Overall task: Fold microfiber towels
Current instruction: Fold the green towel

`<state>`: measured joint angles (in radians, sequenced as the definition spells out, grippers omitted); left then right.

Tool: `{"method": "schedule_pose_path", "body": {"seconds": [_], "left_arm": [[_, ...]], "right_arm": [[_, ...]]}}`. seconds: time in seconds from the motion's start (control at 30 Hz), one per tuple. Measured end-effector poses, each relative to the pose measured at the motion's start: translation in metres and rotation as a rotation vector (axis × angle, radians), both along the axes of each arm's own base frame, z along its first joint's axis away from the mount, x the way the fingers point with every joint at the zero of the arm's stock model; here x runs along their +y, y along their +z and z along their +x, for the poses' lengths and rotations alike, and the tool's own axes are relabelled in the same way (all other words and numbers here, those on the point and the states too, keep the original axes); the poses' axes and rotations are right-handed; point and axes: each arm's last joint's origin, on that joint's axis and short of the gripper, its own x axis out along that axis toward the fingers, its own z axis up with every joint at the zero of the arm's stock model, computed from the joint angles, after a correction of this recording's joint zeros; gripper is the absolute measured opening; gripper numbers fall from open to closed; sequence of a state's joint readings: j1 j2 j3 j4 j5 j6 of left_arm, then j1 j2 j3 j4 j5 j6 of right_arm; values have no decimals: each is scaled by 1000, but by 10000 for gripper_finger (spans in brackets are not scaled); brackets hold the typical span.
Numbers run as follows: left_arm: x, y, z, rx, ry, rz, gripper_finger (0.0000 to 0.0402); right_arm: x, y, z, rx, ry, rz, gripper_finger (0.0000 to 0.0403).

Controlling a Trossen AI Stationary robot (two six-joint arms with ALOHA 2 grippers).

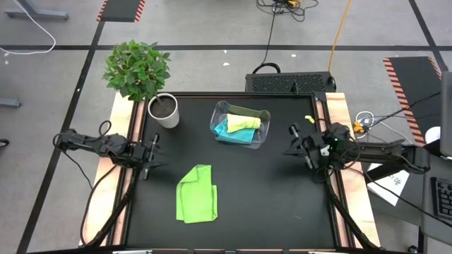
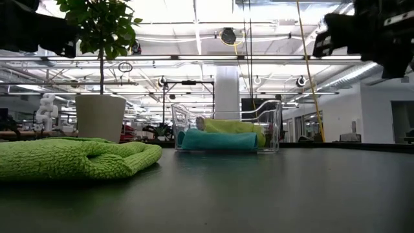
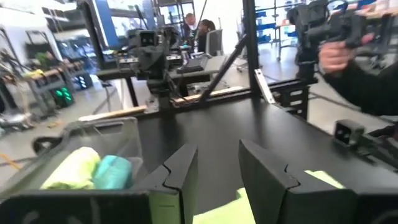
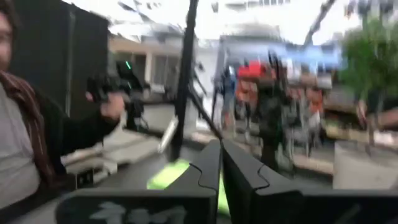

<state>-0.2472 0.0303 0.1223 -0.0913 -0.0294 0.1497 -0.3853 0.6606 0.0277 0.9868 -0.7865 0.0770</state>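
While both arms hang at the sides of the black surface (image 1: pixel 268 183) in the high view, the bright green towel (image 1: pixel 196 194) lies loosely folded on the near middle of it, touched by neither gripper. The left gripper (image 1: pixel 156 156) sits over the left edge with its fingers a little spread and empty; the right gripper (image 1: pixel 296 141) sits over the right edge, fingers pressed together on nothing. A clear plastic bin (image 1: pixel 240 124) stands toward the far side, holding the pale yellow-green towel (image 1: pixel 245 123) and the turquoise towel (image 1: pixel 227 129) side by side. A white pot (image 1: pixel 164 111) with a leafy plant (image 1: pixel 136 68) stands at the far left corner.

At table height, the green towel (image 2: pixel 74 158) rests flat on the surface at near left, well apart from the bin (image 2: pixel 226 127), where the turquoise towel (image 2: pixel 218 140) lies in front of the yellow-green one (image 2: pixel 234 126). The pot (image 2: pixel 100 118) stands behind the green towel.

From the left wrist, its two dark fingers (image 3: pixel 181 177) stand apart above a corner of green cloth, the bin (image 3: pixel 106 143) beside them; a person's hand (image 3: pixel 336 55) grips a handle beyond the surface.

From the right wrist, its fingers (image 4: pixel 208 171) meet tip to tip, green cloth beyond them, and a person (image 4: pixel 31 143) is close by at the left.
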Motion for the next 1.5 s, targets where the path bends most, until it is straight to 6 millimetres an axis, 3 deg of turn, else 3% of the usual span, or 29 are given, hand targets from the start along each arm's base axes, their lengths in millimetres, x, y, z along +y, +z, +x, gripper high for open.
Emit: {"method": "schedule_pose_path", "body": {"seconds": [0.17,0.4,0.73,1.0,1.3,1.5], "left_arm": [[-4,-6,0,43,-15,-46,118],[-9,-22,2,81,127,19,117],[-16,-23,0,76,78,83,117],[-19,-26,2,119,44,60,117],[-27,-48,14,395,60,-94,117],[-37,-47,25,397,-26,-186,117]], "right_arm": [[6,-13,2,119,-33,-10,1],[19,-29,11,248,-202,-35,0],[31,-47,25,414,-127,16,0],[29,-35,68,436,-120,-1,0],[34,-47,135,557,5,-12,0],[44,-51,163,567,43,-28,0]]}}
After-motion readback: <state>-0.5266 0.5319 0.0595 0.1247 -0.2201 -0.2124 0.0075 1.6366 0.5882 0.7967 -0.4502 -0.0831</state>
